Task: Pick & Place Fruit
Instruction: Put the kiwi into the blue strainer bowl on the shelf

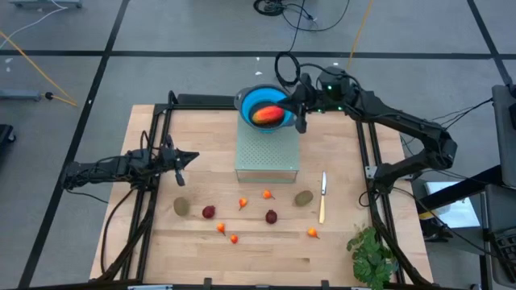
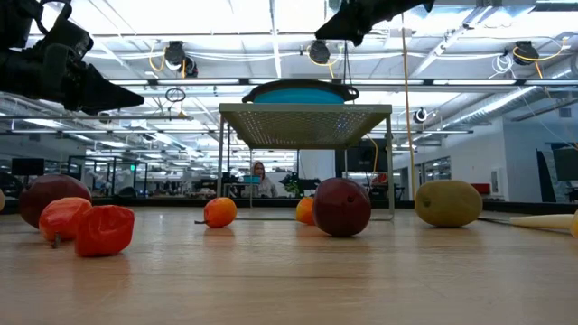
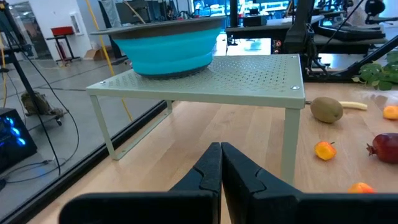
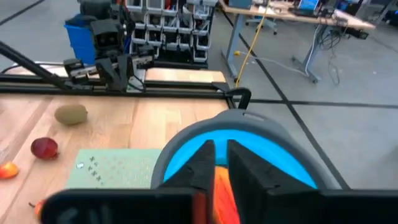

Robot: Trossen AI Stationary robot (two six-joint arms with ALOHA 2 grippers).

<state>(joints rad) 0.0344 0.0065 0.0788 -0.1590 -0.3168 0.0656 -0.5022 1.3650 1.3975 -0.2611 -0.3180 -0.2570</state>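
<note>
The red-orange-yellow mango (image 1: pixel 268 115) lies inside a blue bowl (image 1: pixel 256 100) on a pale perforated stand (image 1: pixel 268 153) at the table's far middle. My right gripper (image 1: pixel 293 113) hovers just above the bowl (image 4: pixel 186 155). Its fingers are a narrow gap apart, and the mango (image 4: pixel 222 194) shows below them. My left gripper (image 1: pixel 190 157) is shut and hangs over the table's left side, touching nothing. Two brown kiwis (image 1: pixel 182 207) (image 1: pixel 303 197), two dark-red balls (image 1: pixel 209 212) (image 1: pixel 272 216) and several tiny orange-red fruits (image 1: pixel 243 203) lie on the wood nearer the front.
A pale-handled knife (image 1: pixel 322 198) lies right of the kiwi. A green leafy bunch (image 1: pixel 371 254) sits at the near right corner. The stand (image 3: pixel 205 84) has slim legs with open room beneath it. Dark frame rails run along the table's left and right sides.
</note>
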